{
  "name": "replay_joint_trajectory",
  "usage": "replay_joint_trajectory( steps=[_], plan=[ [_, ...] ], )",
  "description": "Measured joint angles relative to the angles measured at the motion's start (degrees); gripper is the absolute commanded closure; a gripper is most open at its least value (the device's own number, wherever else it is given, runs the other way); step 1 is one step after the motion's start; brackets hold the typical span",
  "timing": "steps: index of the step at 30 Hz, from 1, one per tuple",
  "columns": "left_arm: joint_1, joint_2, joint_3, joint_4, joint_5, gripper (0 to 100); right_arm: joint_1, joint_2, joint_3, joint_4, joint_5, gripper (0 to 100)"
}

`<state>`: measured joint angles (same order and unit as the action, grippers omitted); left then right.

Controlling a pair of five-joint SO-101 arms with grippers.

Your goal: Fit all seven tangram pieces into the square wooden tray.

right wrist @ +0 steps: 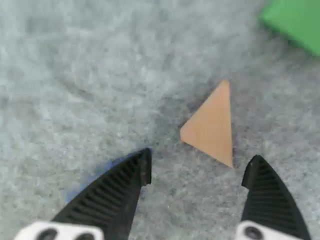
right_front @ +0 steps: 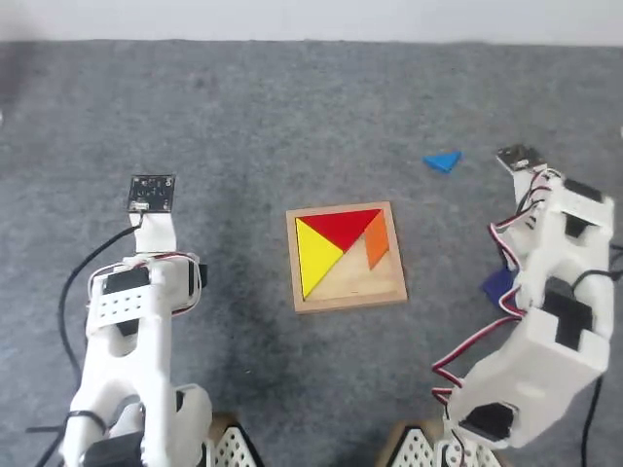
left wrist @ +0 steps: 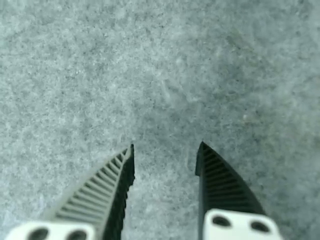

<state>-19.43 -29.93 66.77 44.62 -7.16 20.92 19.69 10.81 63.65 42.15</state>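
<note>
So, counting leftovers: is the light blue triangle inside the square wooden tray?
No, the light blue triangle lies well outside the square wooden tray.

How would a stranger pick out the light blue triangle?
Start at the square wooden tray in the middle of the grey carpet. Past its far right corner, the light blue triangle lies alone. It is paler than the dark blue piece by an arm.
</note>
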Motion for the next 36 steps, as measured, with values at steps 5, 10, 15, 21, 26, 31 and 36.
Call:
replay_joint_trajectory(
  steps=[5, 10, 15, 21, 26, 31, 36],
  plan=[
    [1.1, 0.0, 0.4, 0.0, -0.2, 80, 0.0, 1.1, 0.4, -2.0, -2.3, 70.7],
    [1.1, 0.0, 0.4, 0.0, -0.2, 80, -0.2, 1.1, 0.4, -2.8, -3.2, 90.5],
    [1.1, 0.0, 0.4, 0.0, -0.2, 80, -0.1, 1.1, 0.3, -5.2, -3.6, 93.1],
    [1.1, 0.0, 0.4, 0.0, -0.2, 80, -0.1, 1.0, 0.3, -6.2, -6.2, 94.5],
    [1.1, 0.0, 0.4, 0.0, -0.2, 80, -1.1, -1.8, 0.5, -5.8, -11.3, 95.4],
    [1.1, 0.0, 0.4, 0.0, -0.2, 80, -4.7, -8.4, 0.5, -1.8, -14.5, 95.7],
    [1.1, 0.0, 0.4, 0.0, -0.2, 80, -4.8, -9.6, 0.4, 1.1, -14.9, 94.8]
  ],
)
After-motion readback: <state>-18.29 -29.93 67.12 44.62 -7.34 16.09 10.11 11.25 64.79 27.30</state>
